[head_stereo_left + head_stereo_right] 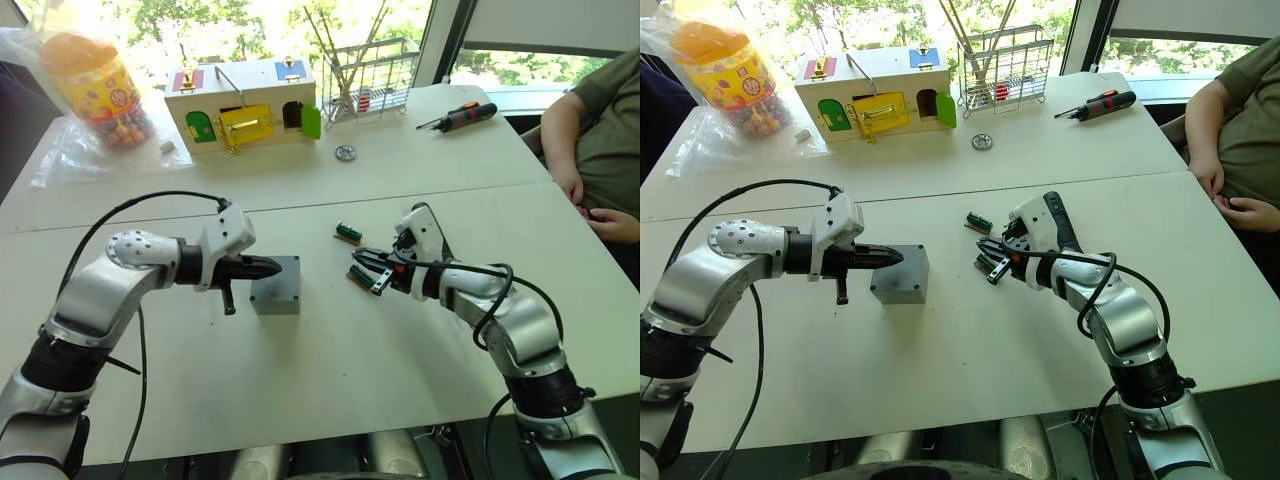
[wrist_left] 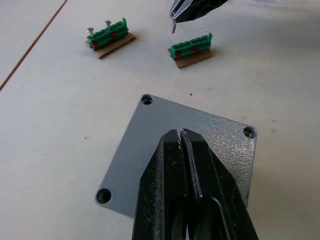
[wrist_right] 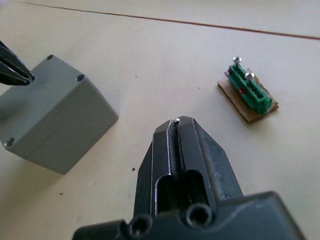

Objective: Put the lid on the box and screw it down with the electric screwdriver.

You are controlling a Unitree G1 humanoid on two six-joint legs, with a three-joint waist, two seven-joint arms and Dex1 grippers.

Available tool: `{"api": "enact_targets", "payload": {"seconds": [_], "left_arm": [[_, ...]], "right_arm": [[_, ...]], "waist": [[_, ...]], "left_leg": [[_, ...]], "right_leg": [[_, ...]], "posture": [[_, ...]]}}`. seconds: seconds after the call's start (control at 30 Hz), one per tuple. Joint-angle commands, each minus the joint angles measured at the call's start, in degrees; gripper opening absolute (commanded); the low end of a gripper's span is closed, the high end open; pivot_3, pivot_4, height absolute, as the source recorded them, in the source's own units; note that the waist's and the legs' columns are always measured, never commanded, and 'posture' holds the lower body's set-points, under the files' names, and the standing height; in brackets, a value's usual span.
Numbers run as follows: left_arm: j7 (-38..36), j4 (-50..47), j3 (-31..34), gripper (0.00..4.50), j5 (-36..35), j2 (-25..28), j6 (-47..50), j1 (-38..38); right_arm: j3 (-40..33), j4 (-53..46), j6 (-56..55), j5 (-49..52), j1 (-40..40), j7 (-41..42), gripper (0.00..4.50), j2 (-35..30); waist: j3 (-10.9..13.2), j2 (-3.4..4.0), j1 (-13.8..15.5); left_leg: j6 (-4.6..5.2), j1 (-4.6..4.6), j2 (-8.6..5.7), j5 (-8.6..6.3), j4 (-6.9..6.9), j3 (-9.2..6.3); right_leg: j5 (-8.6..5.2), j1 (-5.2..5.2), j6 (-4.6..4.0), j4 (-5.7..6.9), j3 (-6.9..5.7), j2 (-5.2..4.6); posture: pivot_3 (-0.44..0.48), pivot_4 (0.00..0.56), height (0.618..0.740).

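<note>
The grey box stands mid-table with the lid lying flat on top, its corner holes empty. My left gripper is shut, and its tip hovers over the middle of the lid. My right gripper hovers to the right of the box, shut on a small metal screw that hangs from its tip. Two green terminal blocks, only one holding screws, lie beside that gripper. The electric screwdriver lies partly hidden behind my right gripper.
At the back stand a wooden box with coloured doors, a wire basket and a jar of sweets. A red-and-black hand screwdriver lies back right. A person's arm rests at the right edge.
</note>
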Motion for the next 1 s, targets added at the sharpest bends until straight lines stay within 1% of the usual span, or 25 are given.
{"api": "enact_targets", "payload": {"seconds": [0.03,0.17,0.27,0.47,1.0], "left_arm": [[-0.19,0.65,2.91,0.00,-0.12,1.01,-0.93,-0.95],[-0.94,0.95,4.37,0.00,-0.25,3.16,-0.41,-0.03],[-1.44,0.55,5.23,0.00,-0.45,4.82,-0.18,1.47],[-0.80,-0.30,6.33,0.00,-0.67,5.11,0.34,3.33],[1.11,-1.58,5.19,0.00,-0.48,3.07,1.15,3.51]], "right_arm": [[-1.08,-3.11,1.49,2.55,-4.09,0.31,0.02,1.11],[0.88,-1.93,2.59,4.68,-7.94,0.56,0.02,4.77],[3.68,0.88,1.12,3.96,-9.46,0.90,0.02,7.46],[7.45,4.33,-1.27,2.85,-10.14,1.60,0.02,10.61],[9.52,8.29,-4.34,0.23,-8.91,1.96,0.02,11.66]], "waist": [[0.00,0.00,-0.12],[0.00,0.00,-0.44],[0.00,0.00,-0.43],[0.00,0.00,0.02],[0.00,0.00,-0.33]], "left_leg": [[0.00,0.00,0.00,0.00,0.00,0.00],[0.00,0.00,0.03,0.00,-0.03,-0.01],[0.00,0.00,0.03,0.00,-0.07,-0.01],[-0.01,0.00,-0.02,0.00,0.04,-0.03],[-0.01,0.00,0.00,0.00,0.00,-0.03]], "right_leg": [[0.00,0.00,0.00,0.00,0.00,0.00],[0.00,-0.06,0.00,0.03,0.01,0.01],[0.00,-0.07,0.00,0.03,0.00,0.00],[0.00,-0.01,0.00,0.04,-0.02,-0.01],[0.00,-0.06,0.00,0.09,-0.01,0.00]], "posture": [[0.000,0.150,0.740],[0.000,0.150,0.740],[0.000,0.150,0.740],[0.000,0.150,0.740],[0.000,0.150,0.740]]}}
